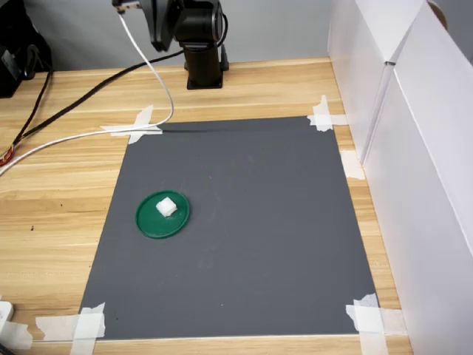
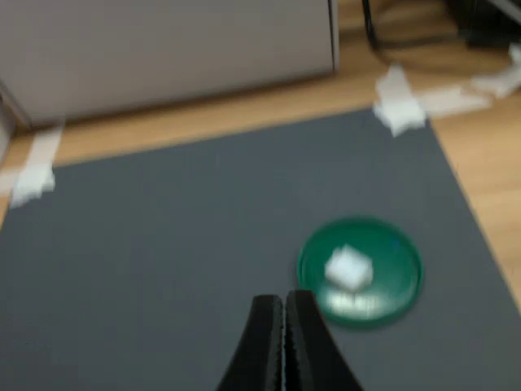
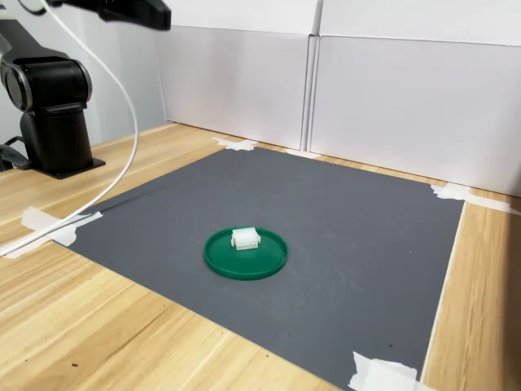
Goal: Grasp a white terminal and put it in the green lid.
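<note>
The white terminal [image 1: 166, 208] [image 2: 349, 268] [image 3: 245, 239] lies inside the green lid [image 1: 150, 222] [image 2: 396, 254] [image 3: 262, 264], which rests on the dark grey mat. In the wrist view my gripper [image 2: 283, 305] is raised well above the mat, its two black fingers pressed together with nothing between them, and the lid sits beyond its tips. In both exterior views the arm's base, links and gripper show, at the top left, far from the lid.
The grey mat [image 1: 251, 222] is taped at its corners to a wooden table. White panel walls [image 1: 414, 148] [image 3: 366, 90] stand along one side. A white cable [image 1: 148, 74] from near the gripper and black cables from the arm base [image 1: 203, 70] trail over the wood.
</note>
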Motion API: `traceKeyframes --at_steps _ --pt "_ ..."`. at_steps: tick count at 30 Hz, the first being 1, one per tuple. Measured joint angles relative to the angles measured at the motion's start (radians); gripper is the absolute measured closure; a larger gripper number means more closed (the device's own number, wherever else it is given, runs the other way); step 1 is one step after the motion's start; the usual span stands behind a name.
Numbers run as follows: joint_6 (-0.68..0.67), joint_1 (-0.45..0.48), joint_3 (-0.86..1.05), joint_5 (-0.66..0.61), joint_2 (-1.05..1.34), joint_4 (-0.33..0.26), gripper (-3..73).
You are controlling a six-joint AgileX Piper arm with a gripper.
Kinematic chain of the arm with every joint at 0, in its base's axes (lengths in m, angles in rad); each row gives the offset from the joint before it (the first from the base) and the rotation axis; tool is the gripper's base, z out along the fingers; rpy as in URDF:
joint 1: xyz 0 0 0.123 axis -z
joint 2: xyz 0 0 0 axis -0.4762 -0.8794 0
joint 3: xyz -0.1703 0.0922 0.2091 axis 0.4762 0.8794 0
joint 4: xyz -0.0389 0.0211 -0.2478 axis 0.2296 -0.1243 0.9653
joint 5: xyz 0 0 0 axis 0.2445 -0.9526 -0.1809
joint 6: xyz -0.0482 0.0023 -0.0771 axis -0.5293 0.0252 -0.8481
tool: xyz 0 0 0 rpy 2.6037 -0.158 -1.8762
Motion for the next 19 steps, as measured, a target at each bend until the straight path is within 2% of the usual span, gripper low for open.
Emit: traceKeyframes --at_steps 10,19 --pt "-0.003 0.000 0.196 -0.058 0.228 0.000 71.0" --pt "-0.003 0.000 0.271 -0.064 0.338 0.000 71.0"
